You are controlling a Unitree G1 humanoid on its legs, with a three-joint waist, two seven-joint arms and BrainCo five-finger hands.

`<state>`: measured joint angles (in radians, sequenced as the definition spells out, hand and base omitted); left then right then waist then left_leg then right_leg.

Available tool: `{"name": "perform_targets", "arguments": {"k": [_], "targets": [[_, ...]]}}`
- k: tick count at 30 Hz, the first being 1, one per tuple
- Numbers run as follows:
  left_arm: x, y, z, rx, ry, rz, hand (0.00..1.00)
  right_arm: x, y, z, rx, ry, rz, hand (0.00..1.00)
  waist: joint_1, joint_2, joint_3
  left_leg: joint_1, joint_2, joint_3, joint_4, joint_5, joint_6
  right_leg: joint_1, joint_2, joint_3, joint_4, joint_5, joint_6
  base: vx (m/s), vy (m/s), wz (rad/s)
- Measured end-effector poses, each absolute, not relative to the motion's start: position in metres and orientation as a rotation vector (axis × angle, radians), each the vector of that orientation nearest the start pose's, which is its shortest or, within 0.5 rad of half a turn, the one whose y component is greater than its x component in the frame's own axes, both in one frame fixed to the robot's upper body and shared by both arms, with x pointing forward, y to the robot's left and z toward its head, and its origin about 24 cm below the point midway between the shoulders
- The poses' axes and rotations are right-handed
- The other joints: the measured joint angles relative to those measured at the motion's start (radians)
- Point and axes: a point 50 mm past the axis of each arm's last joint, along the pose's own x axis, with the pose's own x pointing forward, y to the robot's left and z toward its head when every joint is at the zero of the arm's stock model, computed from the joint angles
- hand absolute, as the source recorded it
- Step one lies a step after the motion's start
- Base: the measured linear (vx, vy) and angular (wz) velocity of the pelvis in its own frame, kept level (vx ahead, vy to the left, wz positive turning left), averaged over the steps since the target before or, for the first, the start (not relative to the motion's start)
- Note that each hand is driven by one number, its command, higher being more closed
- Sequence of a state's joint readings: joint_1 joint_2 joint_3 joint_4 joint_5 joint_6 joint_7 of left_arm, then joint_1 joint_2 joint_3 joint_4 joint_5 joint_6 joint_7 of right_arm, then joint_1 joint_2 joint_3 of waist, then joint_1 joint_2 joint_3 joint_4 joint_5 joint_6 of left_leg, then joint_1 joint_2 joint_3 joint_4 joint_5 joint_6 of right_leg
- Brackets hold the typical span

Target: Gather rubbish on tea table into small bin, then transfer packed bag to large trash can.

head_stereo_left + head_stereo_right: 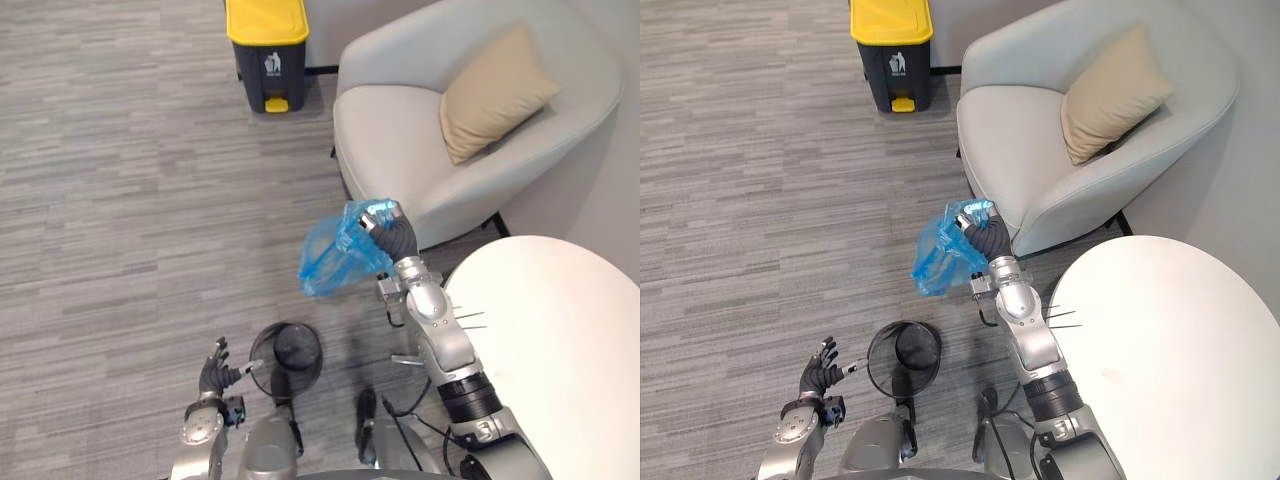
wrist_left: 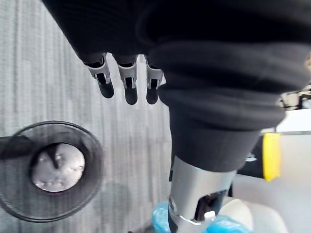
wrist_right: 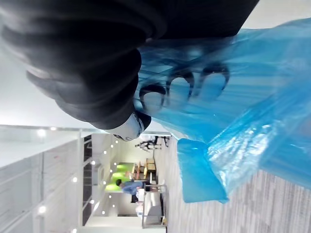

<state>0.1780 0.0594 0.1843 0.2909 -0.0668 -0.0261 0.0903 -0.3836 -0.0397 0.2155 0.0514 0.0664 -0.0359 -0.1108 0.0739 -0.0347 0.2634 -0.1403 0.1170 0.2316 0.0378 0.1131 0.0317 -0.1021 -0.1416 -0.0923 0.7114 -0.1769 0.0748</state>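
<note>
My right hand [image 1: 392,232] grips the bunched neck of the blue rubbish bag [image 1: 328,265], seemingly light, limp, slippery; my left hand [image 1: 215,373] hangs slack-fingered, empty.

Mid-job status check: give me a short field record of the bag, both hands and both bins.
bag: blue bag hanging from right hand, off the floor
right hand: curled round bag top, raised near armchair
left hand: open, low beside small bin
small bin: on floor, unlined
large trash can: ahead, lid shut
</note>
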Motion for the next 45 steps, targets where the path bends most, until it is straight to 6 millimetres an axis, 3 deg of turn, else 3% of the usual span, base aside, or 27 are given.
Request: {"name": "perform_targets", "arguments": {"k": [2,3,5,7,9,10,11,13,14,16,17,18,19,21,26,29,32,38,45], "targets": [[0.183,0.226,-0.045,0.007,0.381,0.356,0.0,0.308,-0.072,0.149,0.001,-0.4,0.234,1.0,0.021,0.004,-0.017,-0.063,-0.009,-0.027,0.017,0.003,-0.003,0.051,0.033,0.064,-0.037,-0.008,0.005,-0.23,-0.073,0.53],[0.182,0.223,-0.044,-0.001,0.372,0.355,0.0,0.308,-0.072,0.155,-0.006,-0.427,0.229,1.0,0.034,0.014,-0.034,-0.094,-0.011,-0.048,0.012,0.021,-0.006,0.069,0.051,0.083,-0.117,-0.049,0.006,-0.2,-0.102,0.37],[0.175,0.216,-0.04,-0.031,0.353,0.36,0.0,0.307,-0.072,0.164,-0.015,-0.473,0.23,1.0,0.054,0.052,-0.062,-0.151,-0.009,-0.098,-0.008,0.074,-0.003,0.104,0.083,0.09,-0.274,-0.117,-0.02,-0.19,-0.144,0.28],[0.168,0.208,-0.036,-0.035,0.344,0.335,0.0,0.308,-0.072,0.166,-0.031,-0.483,0.231,1.0,0.049,0.074,-0.073,-0.195,-0.005,-0.14,-0.006,0.134,-0.008,0.126,0.104,0.066,-0.342,-0.175,-0.023,-0.25,-0.183,0.45],[0.172,0.193,-0.029,-0.042,0.312,0.276,0.0,0.309,-0.08,0.164,-0.07,-0.477,0.218,1.0,0.047,0.116,-0.076,-0.211,0.018,-0.17,-0.04,0.124,0.001,0.122,0.158,0.03,-0.347,-0.179,-0.043,-0.26,-0.161,0.77],[0.182,0.184,-0.02,-0.041,0.267,0.226,0.0,0.311,-0.088,0.164,-0.097,-0.476,0.204,1.0,0.037,0.103,-0.077,-0.215,0.007,-0.142,-0.064,-0.008,0.037,0.112,0.138,-0.017,-0.374,-0.15,-0.083,-0.25,-0.123,1.04],[0.192,0.18,-0.005,-0.042,0.199,0.203,0.0,0.314,-0.089,0.169,-0.108,-0.49,0.204,1.0,0.023,0.055,-0.073,-0.258,-0.025,-0.1,0.053,-0.028,0.058,0.095,0.096,-0.049,-0.406,-0.148,-0.088,-0.24,-0.144,0.99],[0.198,0.18,0.004,-0.034,0.154,0.192,0.0,0.313,-0.081,0.174,-0.112,-0.509,0.235,1.0,0.016,0.057,-0.078,-0.243,-0.027,-0.075,0.279,-0.034,0.055,0.078,0.085,-0.059,-0.428,-0.103,-0.101,-0.21,-0.137,0.36],[0.199,0.181,0.012,-0.025,0.12,0.193,0.0,0.311,-0.076,0.173,-0.12,-0.511,0.262,1.0,-0.004,0.062,-0.082,-0.18,-0.024,-0.048,0.356,-0.132,0.011,0.08,0.086,-0.068,-0.445,-0.083,-0.108,-0.2,-0.105,0.19],[0.207,0.179,0.028,-0.011,0.048,0.172,0.0,0.311,-0.075,0.173,-0.124,-0.513,0.276,1.0,-0.013,0.065,-0.091,-0.081,-0.018,-0.024,0.32,-0.231,-0.034,0.081,0.094,-0.077,-0.477,-0.053,-0.114,-0.18,-0.042,0.16],[0.21,0.177,0.033,-0.003,0.027,0.16,0.0,0.311,-0.075,0.174,-0.124,-0.513,0.277,1.0,-0.02,0.068,-0.098,-0.05,-0.018,-0.022,0.258,-0.231,-0.045,0.082,0.099,-0.085,-0.497,-0.039,-0.115,-0.16,-0.019,0.33],[0.215,0.173,0.043,0.017,-0.018,0.143,0.0,0.311,-0.075,0.174,-0.117,-0.513,0.277,1.0,-0.041,0.073,-0.12,0.001,-0.028,-0.026,0.109,-0.197,-0.081,0.081,0.107,-0.105,-0.537,-0.01,-0.112,-0.12,0.004,0.41],[0.219,0.169,0.05,0.028,-0.051,0.134,0.0,0.311,-0.075,0.174,-0.117,-0.511,0.277,1.0,-0.042,0.071,-0.124,0.036,-0.037,-0.026,0.024,-0.137,-0.089,0.08,0.107,-0.112,-0.56,0.021,-0.109,-0.12,0.024,0.36],[0.228,0.164,0.07,0.067,-0.144,0.126,0.0,0.31,-0.073,0.174,-0.113,-0.51,0.287,1.0,-0.037,0.067,-0.131,0.09,-0.052,-0.028,-0.097,-0.051,-0.062,0.094,0.111,-0.111,-0.587,0.055,-0.096,-0.11,0.062,0.12],[0.238,0.165,0.084,0.136,-0.21,0.153,0.0,0.306,-0.056,0.173,-0.12,-0.515,0.358,1.0,-0.038,0.064,-0.175,0.118,-0.065,-0.014,-0.131,-0.029,-0.039,0.102,0.104,-0.084,-0.599,0.09,-0.077,-0.06,0.081,-0.07],[0.252,0.157,0.088,0.16,-0.228,0.108,0.0,0.301,-0.036,0.178,-0.133,-0.535,0.457,1.0,-0.043,0.063,-0.182,0.119,-0.073,-0.01,-0.133,-0.019,-0.025,0.105,0.099,-0.068,-0.612,0.109,-0.067,-0.1,0.103,-0.08],[0.262,0.146,0.077,0.197,-0.182,0.029,0.0,0.293,-0.013,0.186,-0.11,-0.562,0.563,1.0,-0.061,0.064,-0.183,0.12,-0.085,-0.011,-0.141,-0.008,-0.013,0.106,0.089,-0.06,-0.616,0.111,-0.064,-0.13,0.077,-0.01],[0.276,0.121,0.061,0.212,-0.112,-0.066,0.0,0.278,0.015,0.184,-0.109,-0.558,0.71,1.0,-0.065,0.068,-0.186,0.117,-0.084,-0.006,-0.142,0.005,-0.024,0.1,0.092,-0.041,-0.638,0.12,-0.055,-0.12,0.04,-0.03],[0.281,0.118,0.042,0.253,-0.029,-0.093,0.0,0.282,0.008,0.182,-0.186,-0.556,0.73,1.0,-0.062,0.071,-0.212,0.091,-0.076,-0.008,-0.142,0.026,-0.022,0.104,0.105,-0.036,-0.702,0.178,-0.058,-0.01,0.006,-0.03]]}}
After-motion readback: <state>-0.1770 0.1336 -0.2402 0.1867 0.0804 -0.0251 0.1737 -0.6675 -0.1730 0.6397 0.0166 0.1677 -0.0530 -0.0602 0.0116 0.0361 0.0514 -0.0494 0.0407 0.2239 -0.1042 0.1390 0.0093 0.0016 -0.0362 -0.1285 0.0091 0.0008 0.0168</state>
